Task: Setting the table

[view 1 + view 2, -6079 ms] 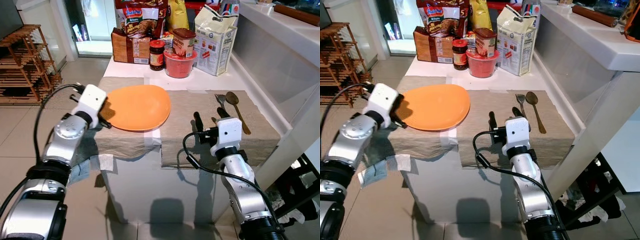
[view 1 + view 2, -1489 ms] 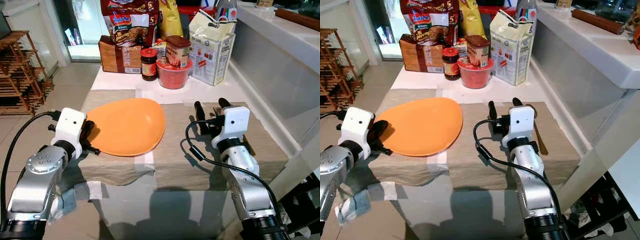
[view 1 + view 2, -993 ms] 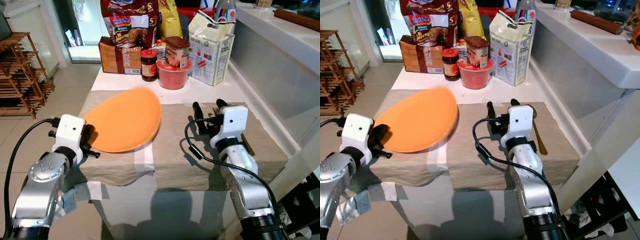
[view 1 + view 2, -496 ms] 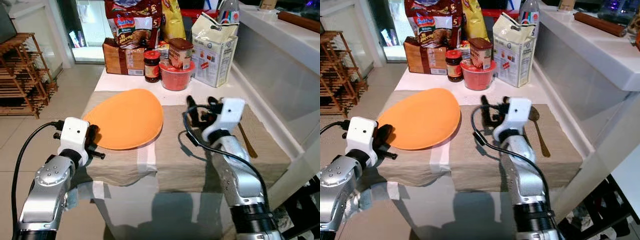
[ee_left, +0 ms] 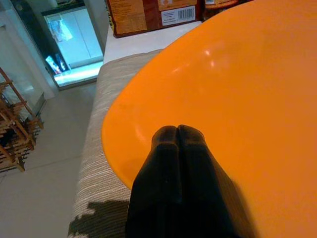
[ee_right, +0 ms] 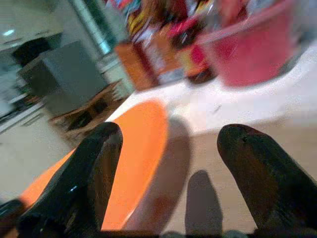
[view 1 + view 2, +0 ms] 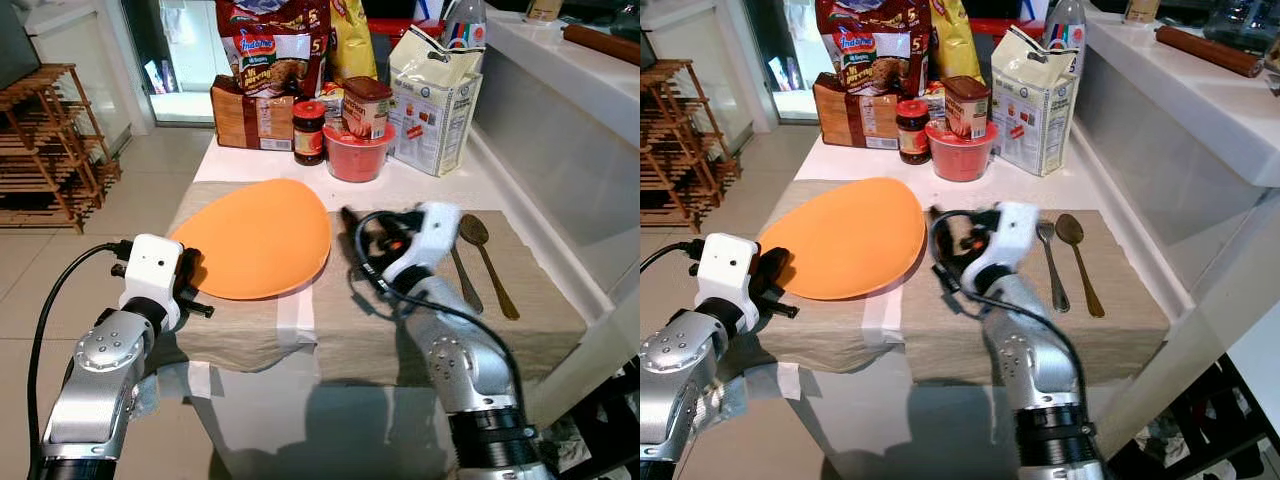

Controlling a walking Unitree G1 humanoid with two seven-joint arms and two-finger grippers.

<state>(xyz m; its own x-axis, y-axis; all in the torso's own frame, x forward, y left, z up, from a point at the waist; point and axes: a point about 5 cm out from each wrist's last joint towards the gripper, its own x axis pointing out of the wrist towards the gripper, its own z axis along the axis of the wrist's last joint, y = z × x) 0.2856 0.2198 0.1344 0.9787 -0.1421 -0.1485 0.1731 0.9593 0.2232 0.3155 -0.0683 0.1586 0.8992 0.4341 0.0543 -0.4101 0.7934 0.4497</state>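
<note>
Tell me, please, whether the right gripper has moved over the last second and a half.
Yes. The right gripper has swung to the robot's left, away from the spoon and fork, towards the orange plate.

We read "Indomie", probably, on the red noodle bag [image 7: 272, 48], beside a large "5". The brown box [image 5: 148, 14] bears a barcode label, its print too small for us to read.

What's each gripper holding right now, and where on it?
The left gripper is shut on nothing, its fingers over the orange plate's near left rim. The right gripper is open over the cloth beside the plate, holding nothing.
</note>
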